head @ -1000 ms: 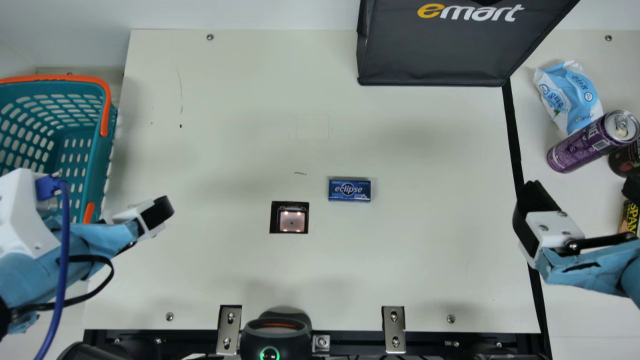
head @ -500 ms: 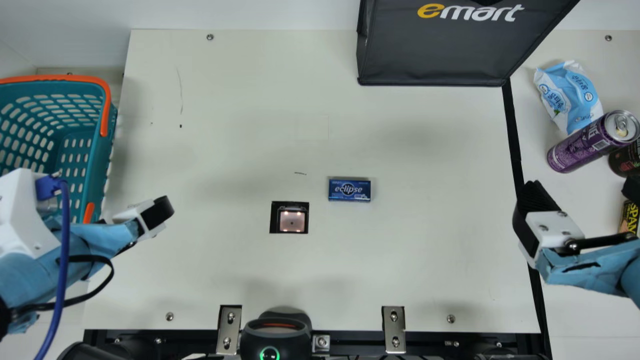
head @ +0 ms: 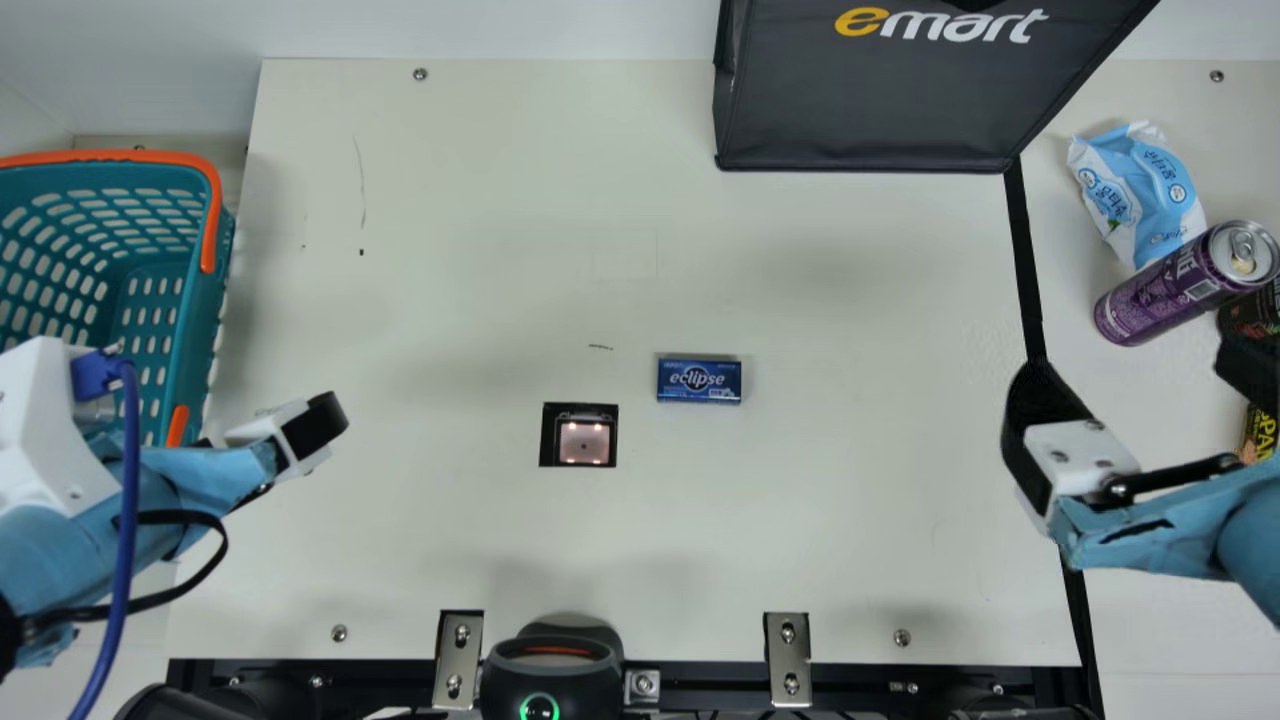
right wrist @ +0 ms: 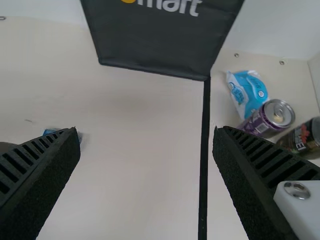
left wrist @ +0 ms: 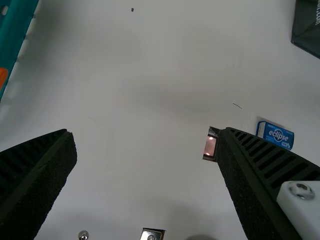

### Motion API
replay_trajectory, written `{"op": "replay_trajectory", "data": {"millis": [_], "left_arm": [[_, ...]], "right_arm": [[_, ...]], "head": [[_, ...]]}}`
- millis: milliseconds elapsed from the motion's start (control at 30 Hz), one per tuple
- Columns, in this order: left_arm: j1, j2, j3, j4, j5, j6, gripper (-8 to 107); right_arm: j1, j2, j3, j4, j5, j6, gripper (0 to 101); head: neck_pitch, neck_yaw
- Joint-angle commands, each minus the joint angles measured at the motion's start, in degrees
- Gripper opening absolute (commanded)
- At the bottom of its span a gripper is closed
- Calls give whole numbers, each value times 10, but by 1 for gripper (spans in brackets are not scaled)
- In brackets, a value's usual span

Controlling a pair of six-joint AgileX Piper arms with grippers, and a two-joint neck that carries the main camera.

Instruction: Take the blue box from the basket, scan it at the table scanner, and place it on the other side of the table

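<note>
Small blue cardboard-like box point(head: 699, 388) lies near square black table scanner point(head: 548, 435). Right gripper point(right wrist: 146, 131) spread, empty; left gripper point(left wrist: 145, 131) also spread. Better centre right fingers above box, pinch long sides gently.

Bright, diffuse light casts soft shadows on the table point(head: 450, 250), while the scanner point(head: 584, 443) glows pinkish.
</note>
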Motion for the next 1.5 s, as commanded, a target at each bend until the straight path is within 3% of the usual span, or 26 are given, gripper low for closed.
{"op": "replay_trajectory", "data": {"millis": [0,300,500,967,1167,1300,1467], "left_arm": [[0,0,0,0,0,0,90],[0,0,0,0,0,0,90],[0,0,0,0,0,0,90],[0,0,0,0,0,0,90],[0,0,0,0,0,0,90],[0,0,0,0,0,0,90],[0,0,0,0,0,0,90]], "right_arm": [[10,4,3,5,-4,-8,95],[73,23,31,35,-11,-37,95],[121,39,63,25,-26,-22,95],[334,136,125,-86,-83,157,95],[407,190,140,-103,-113,212,95],[434,217,153,-93,-140,203,95],[441,241,171,-67,-177,149,95]], "head": [[-17,0],[-17,0],[-17,0],[-17,0],[-17,0],[-17,0],[-17,0]]}}
